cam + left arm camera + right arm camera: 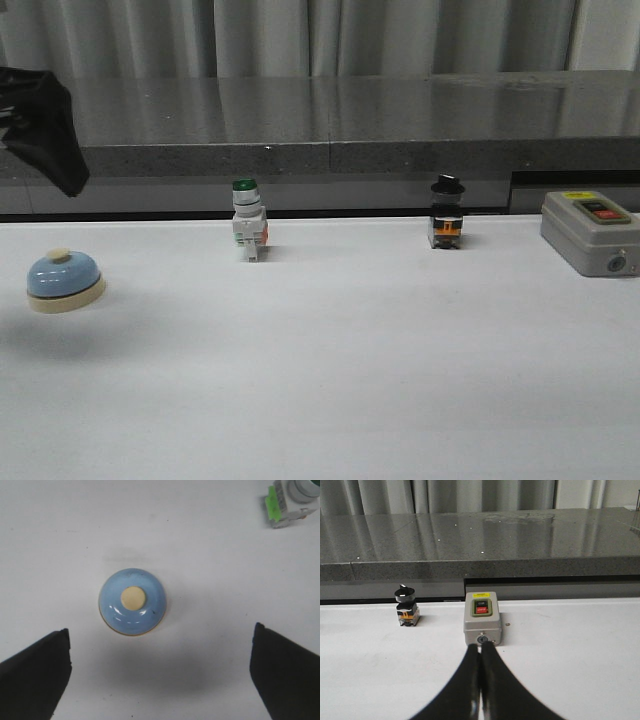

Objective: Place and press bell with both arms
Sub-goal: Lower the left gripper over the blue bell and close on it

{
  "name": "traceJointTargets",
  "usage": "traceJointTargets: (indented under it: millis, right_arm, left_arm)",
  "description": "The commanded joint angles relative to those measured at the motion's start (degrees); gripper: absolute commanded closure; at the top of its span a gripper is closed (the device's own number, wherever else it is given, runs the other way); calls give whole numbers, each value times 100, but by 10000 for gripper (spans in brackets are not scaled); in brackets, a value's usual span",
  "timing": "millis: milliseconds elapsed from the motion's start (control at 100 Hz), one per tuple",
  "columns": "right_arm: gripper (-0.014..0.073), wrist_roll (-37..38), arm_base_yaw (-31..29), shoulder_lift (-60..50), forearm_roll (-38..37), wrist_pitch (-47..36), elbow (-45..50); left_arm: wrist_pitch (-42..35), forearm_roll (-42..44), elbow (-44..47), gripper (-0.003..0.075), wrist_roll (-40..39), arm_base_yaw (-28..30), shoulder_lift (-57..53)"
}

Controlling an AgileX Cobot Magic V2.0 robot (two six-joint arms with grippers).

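Left hand (pixel 160 675) agape above bell (pixel 132 601)

Colours I see across my three camera feeds

My bell (pixel 64 281) is light blue with a cream base and cream button; the table (pixel 350 360) under it reads plain white. I see a white switch (pixel 248 224) with a green cap, a black-capped selector switch (pixel 447 213) with an orange band, and a grey box (pixel 590 232) bearing a yellow label plus green and red buttons. Left gripper (pixel 160 675) and right gripper (pixel 480 680) are black. The ledge (pixel 350 125) behind is speckled dark grey, the curtains (pixel 300 35) pale grey.
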Motion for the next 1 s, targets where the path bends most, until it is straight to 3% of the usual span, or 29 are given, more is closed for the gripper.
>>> traceJointTargets:
  millis: [0,560,870,990]
  right_arm:
    - [652,-42,-31,-110,-60,-447,-77]
    - [652,-42,-31,-110,-60,-447,-77]
    - [652,-42,-31,-110,-60,-447,-77]
    - [652,-42,-31,-110,-60,-447,-77]
  left_arm:
    - [-190,-71,-276,30,-4,-28,19]
    - [-165,-39,-979,30,-4,-28,1461]
    - [-191,-39,-1095,32,-4,-28,1740]
    - [-191,-39,-1095,102,-4,-28,1740]
